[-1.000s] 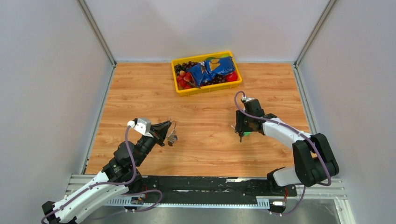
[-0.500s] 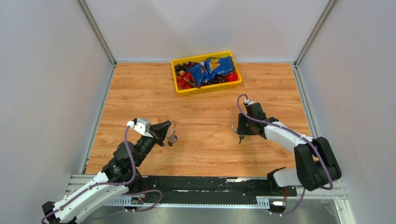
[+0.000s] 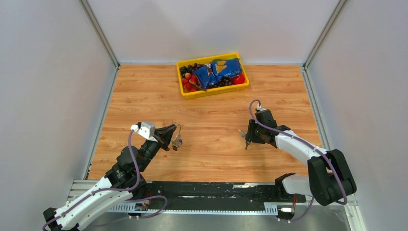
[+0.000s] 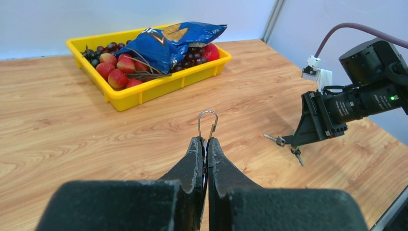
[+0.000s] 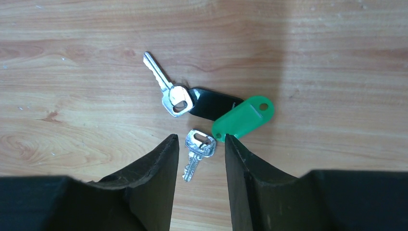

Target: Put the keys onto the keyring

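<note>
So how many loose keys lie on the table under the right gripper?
2. A longer key lies beyond the right gripper, touching a black tag; a smaller key lies between its open jaws, beside the green tag. Another may be hidden under the tags.

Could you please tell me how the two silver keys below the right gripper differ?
The longer key lies clear of the right gripper, tip pointing up-left in the wrist view, head against the black tag. The shorter key lies between its open jaws, tip pointing down-left, head by the green tag. Both are silvery and flat on the table.
</note>
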